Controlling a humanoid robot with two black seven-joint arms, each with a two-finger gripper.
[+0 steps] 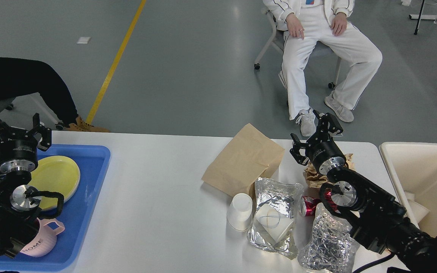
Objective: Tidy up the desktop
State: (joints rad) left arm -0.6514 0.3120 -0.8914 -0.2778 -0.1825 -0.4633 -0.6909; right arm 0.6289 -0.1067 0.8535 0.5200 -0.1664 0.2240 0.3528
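Two claws, both held above the surface, which spans the lower view. Left claw has fingers spread apart, empty, over the far-left corner by the blue tray holding a yellow plate and pink mug. Right claw also has fingers apart, empty, above crumpled brown paper. Near it: brown paper bag, white paper cup, two foil pouches, red can. Cream bin at right edge.
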